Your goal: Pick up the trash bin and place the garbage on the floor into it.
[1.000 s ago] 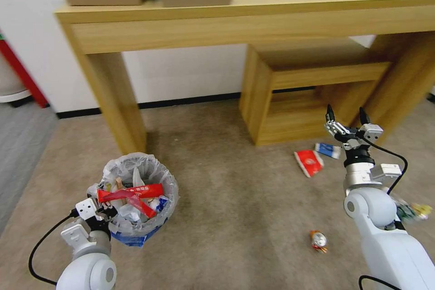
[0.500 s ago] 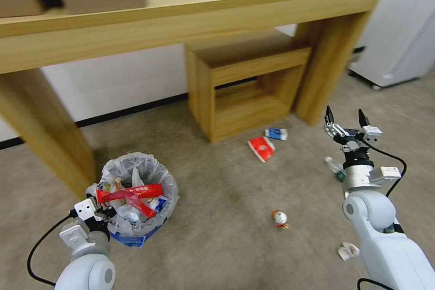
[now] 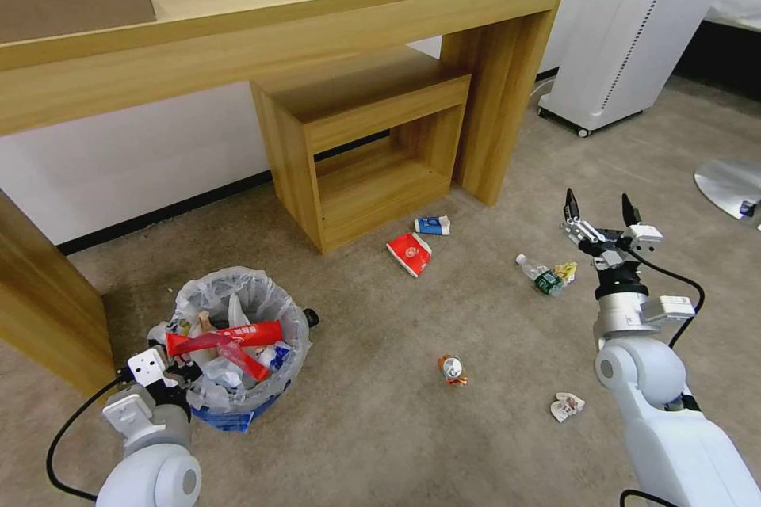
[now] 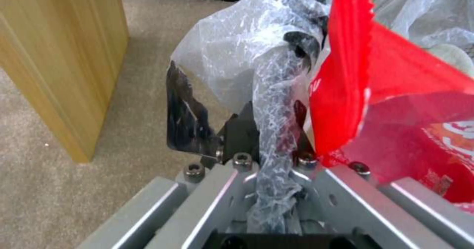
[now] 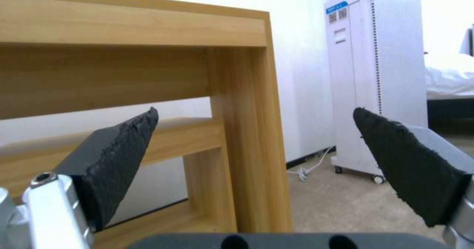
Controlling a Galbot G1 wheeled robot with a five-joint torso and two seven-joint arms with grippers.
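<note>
The trash bin (image 3: 238, 348) is held at its near rim by the left gripper (image 3: 176, 375), whose jaws are pressed onto a fold of the clear liner (image 4: 271, 104); whether the hard rim itself is caught cannot be told from the left wrist view. The right gripper (image 3: 600, 211) is raised above the floor (image 3: 372, 428) with its fingers (image 5: 116, 156) spread wide and nothing between them.

For the step in hand, the bin is best kept level and low while it is brought beside the remaining garbage, so that the liner is not pulled loose.

The bin is seen as small and round, with a blue base, and heaped with a red wrapper (image 3: 226, 335) and pale scraps. Well apart from it lie a red cup (image 3: 410, 252), a carton (image 3: 432, 225), a bottle (image 3: 540, 276), a can (image 3: 452, 368) and a tissue (image 3: 567, 406).
</note>
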